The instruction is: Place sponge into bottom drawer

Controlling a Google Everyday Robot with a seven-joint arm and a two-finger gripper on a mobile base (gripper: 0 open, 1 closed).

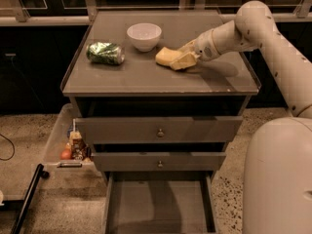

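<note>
The pale yellow sponge (165, 55) lies on the grey cabinet top (146, 79), just right of the middle. My gripper (179, 56) reaches in from the right at the end of the white arm. It is closing, with its yellowish fingers either side of the sponge's right end, low over the top. The bottom drawer (158, 204) is pulled out at the foot of the cabinet, and its flat grey floor is bare.
A white bowl (144, 35) and a green crumpled can (105, 52) sit on the cabinet top left of the sponge. Two upper drawers (158, 129) with round knobs stand slightly out. A white bin (68, 145) with snacks hangs at the cabinet's left. My white body (278, 179) fills the lower right.
</note>
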